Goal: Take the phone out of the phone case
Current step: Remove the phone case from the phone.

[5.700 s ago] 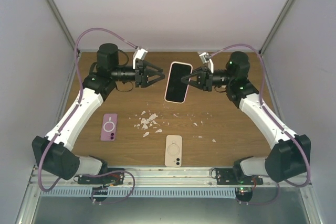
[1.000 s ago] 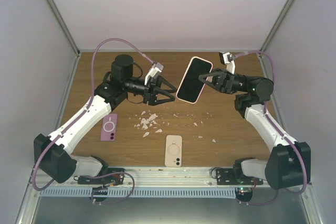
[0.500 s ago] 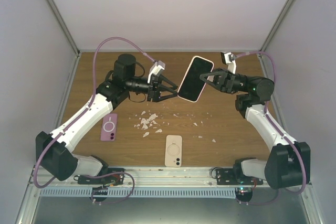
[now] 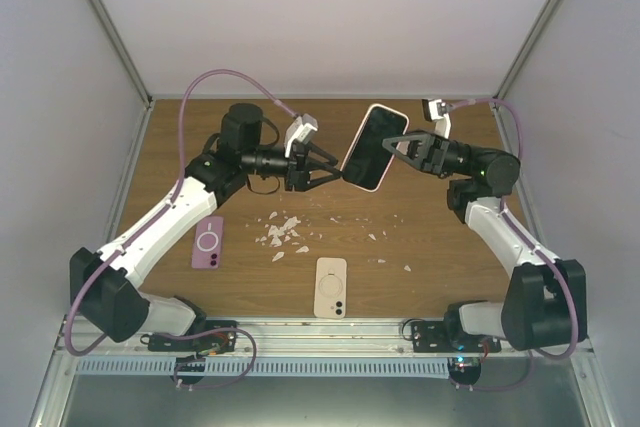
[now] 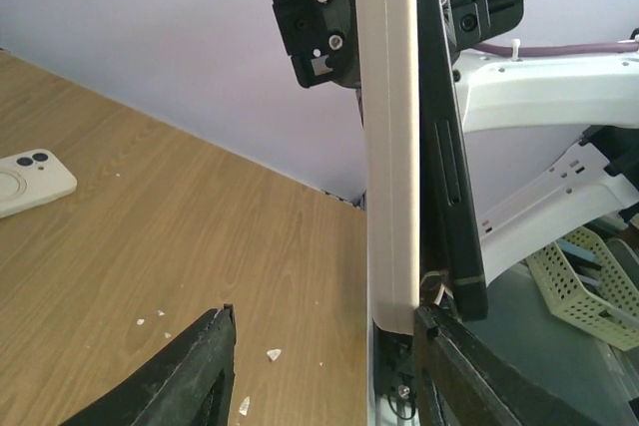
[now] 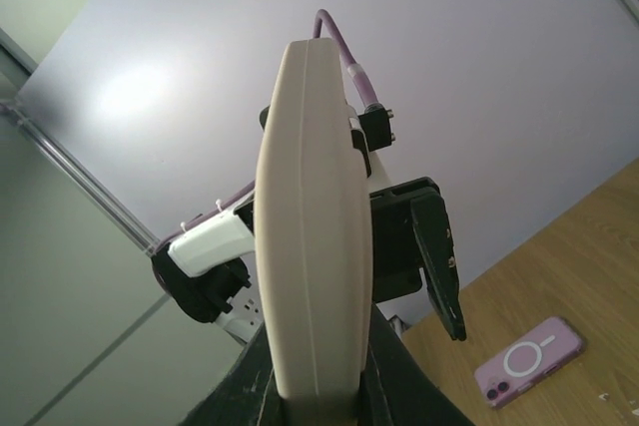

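Observation:
The phone in its cream phone case hangs tilted in the air over the far middle of the table. My right gripper is shut on its right edge. In the right wrist view the case stands edge-on, clamped between my fingers. My left gripper is open at the phone's lower left corner. In the left wrist view the cream case stands between my fingers. The black phone leans slightly off the case at its lower end. One fingertip touches that corner.
A purple phone case lies on the wooden table at the left. A cream-cased phone lies face down near the front middle. White crumbs are scattered between them. Walls close in on three sides.
My left gripper has moved right to the phone's lower corner, its fingers narrowing somewhat. The right gripper has kept its hold and raised the phone slightly.

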Motion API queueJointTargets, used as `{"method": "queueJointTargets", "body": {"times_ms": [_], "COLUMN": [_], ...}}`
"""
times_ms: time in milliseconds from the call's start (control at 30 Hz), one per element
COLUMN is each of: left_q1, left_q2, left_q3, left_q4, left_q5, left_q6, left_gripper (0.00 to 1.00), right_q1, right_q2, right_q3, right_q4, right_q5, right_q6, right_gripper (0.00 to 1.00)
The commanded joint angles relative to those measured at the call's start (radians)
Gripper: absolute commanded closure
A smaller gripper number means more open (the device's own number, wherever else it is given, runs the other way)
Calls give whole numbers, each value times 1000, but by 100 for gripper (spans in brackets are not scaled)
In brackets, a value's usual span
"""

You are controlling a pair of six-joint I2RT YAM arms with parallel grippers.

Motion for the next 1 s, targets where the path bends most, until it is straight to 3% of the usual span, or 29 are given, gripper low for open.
{"method": "queueJointTargets", "body": {"times_ms": [0, 400, 633, 967], "left_q1": [5, 5, 5, 7], "left_q2": [90, 142, 164, 136], "left_q3": [23, 74, 78, 80], "left_q4": [-42, -32, -2, 146], "left_q5": [-252, -248, -205, 109], "left_q6": [31, -7, -41, -132], "left_gripper": [53, 54, 54, 54], "right_q1": [44, 109, 161, 185], "right_q2": [-38, -22, -14, -21], "right_q3": [10, -5, -14, -27], "right_q4": [197, 218, 163, 12], "right_q5": [75, 77, 35, -66], "right_q6": [184, 209, 140, -36], "right_gripper": [100, 99, 99, 100]}}
